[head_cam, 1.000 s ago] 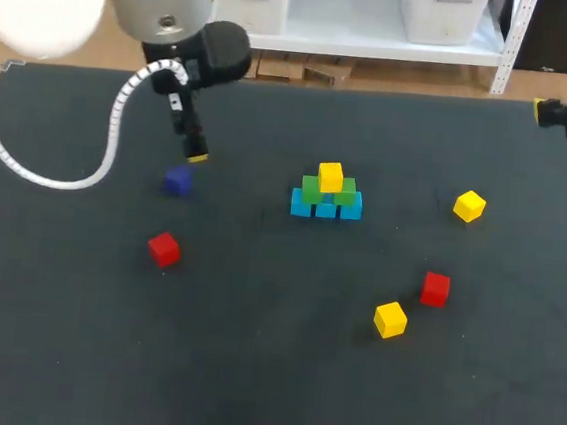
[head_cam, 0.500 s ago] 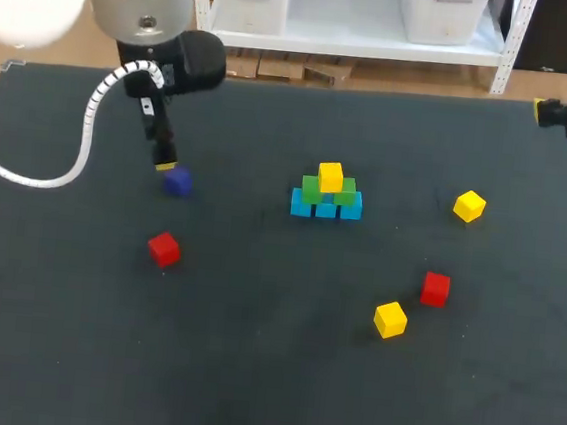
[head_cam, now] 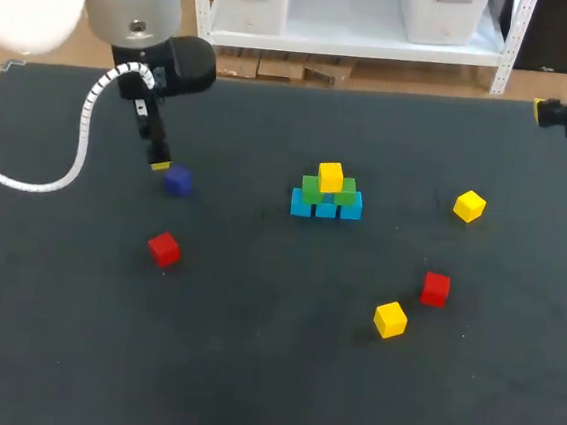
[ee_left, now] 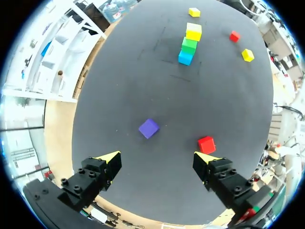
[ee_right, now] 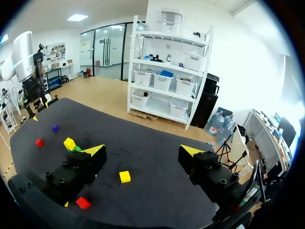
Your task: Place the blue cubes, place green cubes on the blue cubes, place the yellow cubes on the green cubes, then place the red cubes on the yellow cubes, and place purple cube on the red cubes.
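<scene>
Cube (ee_left: pixel 148 128): solid purple, matte, crisp-edged, resting flat on black table (ee_left: pixel 214 95).

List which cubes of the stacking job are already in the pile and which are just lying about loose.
In the pile: blue cubes, green cubes, top yellow cube.

Lying loose, all needed for the job: purple cube, left-side red cube, right-side red cube, near yellow cube, far yellow cube.
</scene>
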Robot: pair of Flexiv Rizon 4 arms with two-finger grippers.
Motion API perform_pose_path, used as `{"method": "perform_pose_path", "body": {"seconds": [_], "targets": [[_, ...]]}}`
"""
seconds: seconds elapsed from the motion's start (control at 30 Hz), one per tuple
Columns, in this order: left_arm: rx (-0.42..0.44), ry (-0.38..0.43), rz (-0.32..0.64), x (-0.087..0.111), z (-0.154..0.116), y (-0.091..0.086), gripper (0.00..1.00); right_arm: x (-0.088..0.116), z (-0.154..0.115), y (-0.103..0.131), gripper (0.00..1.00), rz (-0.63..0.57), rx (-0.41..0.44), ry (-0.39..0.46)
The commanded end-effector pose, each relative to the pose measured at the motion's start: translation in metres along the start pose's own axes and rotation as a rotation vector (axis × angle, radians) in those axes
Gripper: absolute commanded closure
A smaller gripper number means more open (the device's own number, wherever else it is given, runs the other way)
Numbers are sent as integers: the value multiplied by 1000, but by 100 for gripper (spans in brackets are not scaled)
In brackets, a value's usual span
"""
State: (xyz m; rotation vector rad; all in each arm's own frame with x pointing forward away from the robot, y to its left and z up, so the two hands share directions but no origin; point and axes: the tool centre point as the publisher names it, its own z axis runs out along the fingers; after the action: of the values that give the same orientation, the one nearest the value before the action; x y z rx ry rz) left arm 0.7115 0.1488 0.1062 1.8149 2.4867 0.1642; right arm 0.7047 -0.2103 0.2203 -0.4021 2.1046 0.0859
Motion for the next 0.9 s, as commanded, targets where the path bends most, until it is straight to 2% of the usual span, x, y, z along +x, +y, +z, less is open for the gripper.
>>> {"method": "perform_pose_path", "body": {"seconds": [0.03, 0.43, 0.5, 0.57, 0.67, 0.7, 0.83, 0.9], "targets": [[94, 89, 93, -15, 0, 6, 0, 3, 3, -1, 0, 1, -6, -42], [94, 89, 93, -15, 0, 6, 0, 3, 3, -1, 0, 1, -6, -42], [100, 42, 71, -16, 2, 6, 0, 3, 3, -1, 0, 1, -6, -42], [78, -83, 30, -19, 3, 10, 0, 3, 3, -1, 0, 1, -6, -42], [49, -160, -50, -18, 2, 13, 0, 3, 3, -1, 0, 1, -6, -42], [46, -163, -60, -18, 2, 13, 0, 3, 3, -1, 0, 1, -6, -42], [5, -255, -128, -18, 4, 12, 0, 3, 3, -1, 0, 1, -6, -42], [-22, -330, -170, -15, 2, 13, 0, 3, 3, -1, 0, 1, -6, -42]]}}
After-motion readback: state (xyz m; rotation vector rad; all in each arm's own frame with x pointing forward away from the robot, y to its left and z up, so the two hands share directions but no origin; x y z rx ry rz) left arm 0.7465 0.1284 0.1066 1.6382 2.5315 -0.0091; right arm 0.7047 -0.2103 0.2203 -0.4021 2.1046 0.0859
